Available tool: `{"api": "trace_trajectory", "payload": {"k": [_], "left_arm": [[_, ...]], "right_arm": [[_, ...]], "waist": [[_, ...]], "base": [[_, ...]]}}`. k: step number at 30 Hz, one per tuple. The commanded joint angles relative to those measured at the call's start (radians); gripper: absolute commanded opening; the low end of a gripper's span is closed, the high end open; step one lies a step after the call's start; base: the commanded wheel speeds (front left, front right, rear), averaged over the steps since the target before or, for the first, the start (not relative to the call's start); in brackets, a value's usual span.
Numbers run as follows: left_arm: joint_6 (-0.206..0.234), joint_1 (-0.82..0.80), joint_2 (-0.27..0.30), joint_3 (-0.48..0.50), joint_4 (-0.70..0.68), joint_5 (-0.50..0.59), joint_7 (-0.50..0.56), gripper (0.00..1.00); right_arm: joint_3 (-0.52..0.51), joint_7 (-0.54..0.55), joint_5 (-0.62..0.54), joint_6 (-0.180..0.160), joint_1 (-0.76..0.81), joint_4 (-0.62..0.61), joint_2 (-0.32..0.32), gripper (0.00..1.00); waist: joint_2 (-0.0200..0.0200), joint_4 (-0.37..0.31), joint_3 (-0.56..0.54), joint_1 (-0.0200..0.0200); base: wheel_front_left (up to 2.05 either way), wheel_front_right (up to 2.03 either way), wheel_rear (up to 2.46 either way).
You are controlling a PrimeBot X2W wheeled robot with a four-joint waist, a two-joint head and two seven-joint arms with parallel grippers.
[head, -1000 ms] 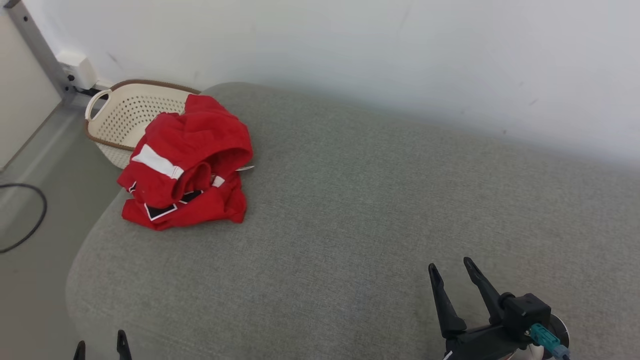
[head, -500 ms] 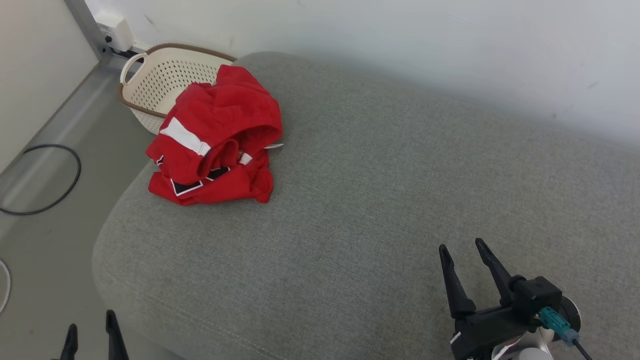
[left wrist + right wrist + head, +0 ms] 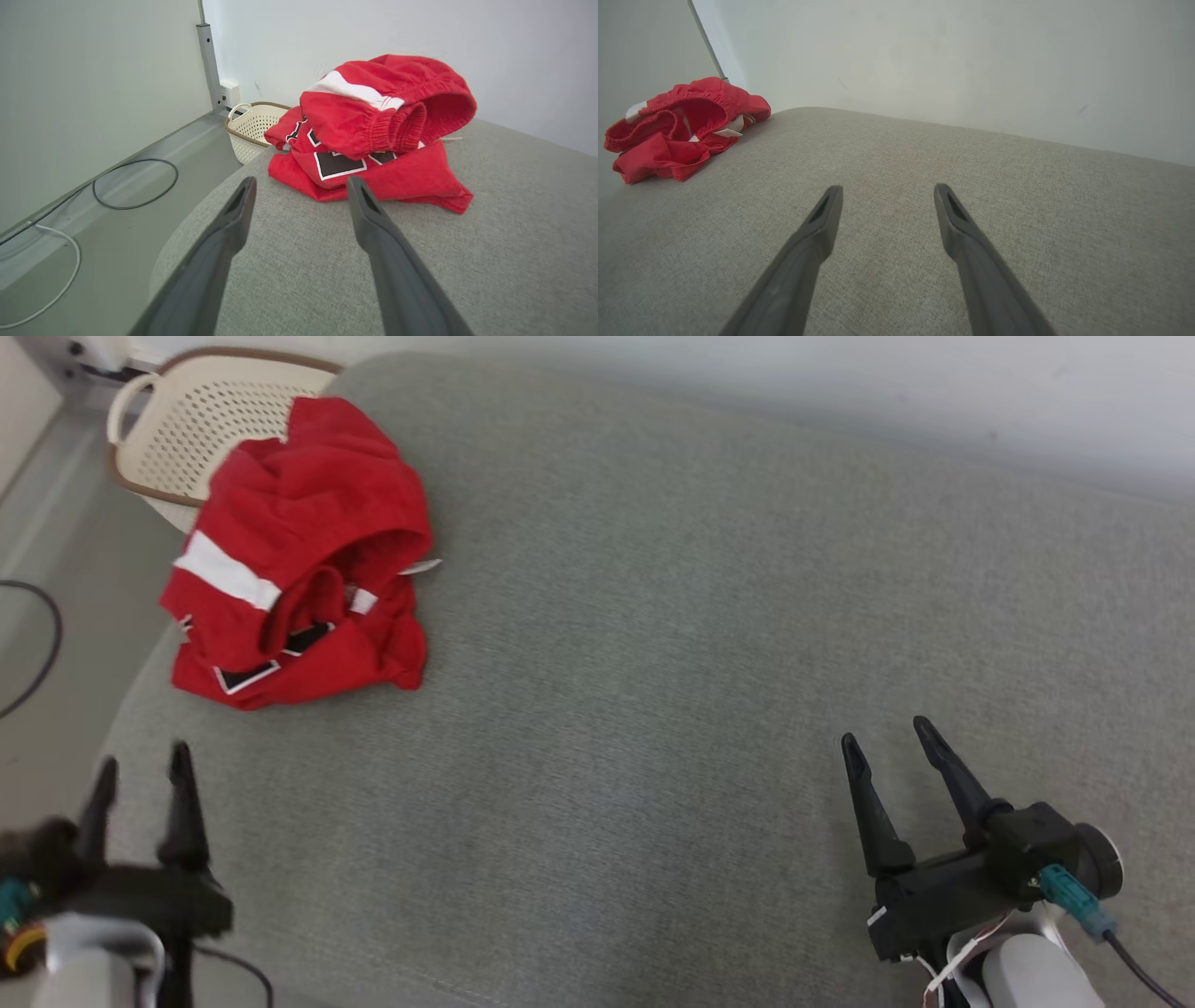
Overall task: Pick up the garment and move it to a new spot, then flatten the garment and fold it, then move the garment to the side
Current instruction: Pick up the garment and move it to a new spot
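Near left, the left pincer (image 3: 140,761) is spread and empty. The garment (image 3: 299,523) lies crumpled at the far left of the grey cushion (image 3: 653,616), not picked up yet. Near right, the right pincer (image 3: 885,730) is spread too, so I think every step is left.

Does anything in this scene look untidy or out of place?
The garment lies crumpled in a heap at the far left corner of the cushion, near the basket. Nothing looks spilled or damaged.

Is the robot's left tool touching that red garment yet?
Apart. In the head view, a strip of bare grey cushion separates the open left tool from the garment.
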Motion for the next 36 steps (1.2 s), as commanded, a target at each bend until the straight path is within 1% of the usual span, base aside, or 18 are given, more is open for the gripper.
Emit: {"api": "trace_trajectory", "payload": {"k": [1, 9, 14, 21, 24, 30, 31, 32, 36], "left_arm": [[-0.006, -0.042, 0.018, -0.005, 0.023, 0.018, -0.001, 1.00], [-0.023, -0.287, 0.121, -0.051, 0.180, 0.024, -0.001, 1.00], [-0.028, -0.424, 0.168, -0.097, 0.299, 0.002, 0.032, 1.00], [-0.029, -0.558, 0.239, -0.242, 0.381, -0.080, 0.117, 1.00], [-0.029, -0.595, 0.257, -0.288, 0.416, -0.116, 0.167, 1.00], [-0.029, -0.632, 0.265, -0.331, 0.467, -0.160, 0.226, 1.00], [-0.030, -0.634, 0.266, -0.337, 0.473, -0.166, 0.229, 0.81], [-0.030, -0.636, 0.268, -0.338, 0.483, -0.175, 0.230, 0.00], [-0.030, -0.646, 0.274, -0.354, 0.520, -0.193, 0.249, 0.00]], "right_arm": [[0.001, -0.001, -0.003, 0.001, -0.014, -0.009, -0.010, 1.00], [0.017, -0.001, 0.002, 0.001, -0.045, -0.030, -0.033, 1.00], [0.015, -0.001, 0.007, 0.001, -0.060, -0.031, -0.038, 1.00], [0.017, 0.000, 0.015, 0.001, -0.067, -0.025, -0.045, 1.00], [0.016, 0.001, 0.016, 0.001, -0.073, -0.023, -0.045, 1.00], [0.015, 0.001, 0.020, 0.000, -0.077, -0.020, -0.036, 1.00], [0.016, 0.001, 0.021, 0.000, -0.079, -0.019, -0.033, 1.00], [0.015, 0.001, 0.021, 0.000, -0.082, -0.020, -0.030, 1.00], [0.017, 0.001, 0.024, 0.000, -0.092, -0.019, -0.019, 1.00]], "waist": [[-0.0001, -0.052, 0.054, -0.0002], [-0.0001, -0.107, 0.143, -0.0002], [-0.0001, -0.130, 0.178, -0.0002], [-0.0001, -0.152, 0.210, -0.0002], [-0.0001, -0.158, 0.217, -0.0002], [-0.0001, -0.173, 0.221, -0.0002], [-0.0001, -0.177, 0.221, -0.0002], [-0.0001, -0.181, 0.221, -0.0002], [-0.0001, -0.193, 0.221, -0.0002]], "base": [[0.00, 0.00, 0.00], [0.00, 0.00, 0.00], [0.00, 0.00, 0.00], [0.00, 0.00, 0.00], [0.00, 0.00, 0.00], [0.00, 0.00, 0.00], [0.00, 0.00, 0.00], [0.00, 0.00, 0.00], [0.00, 0.00, 0.00]]}}
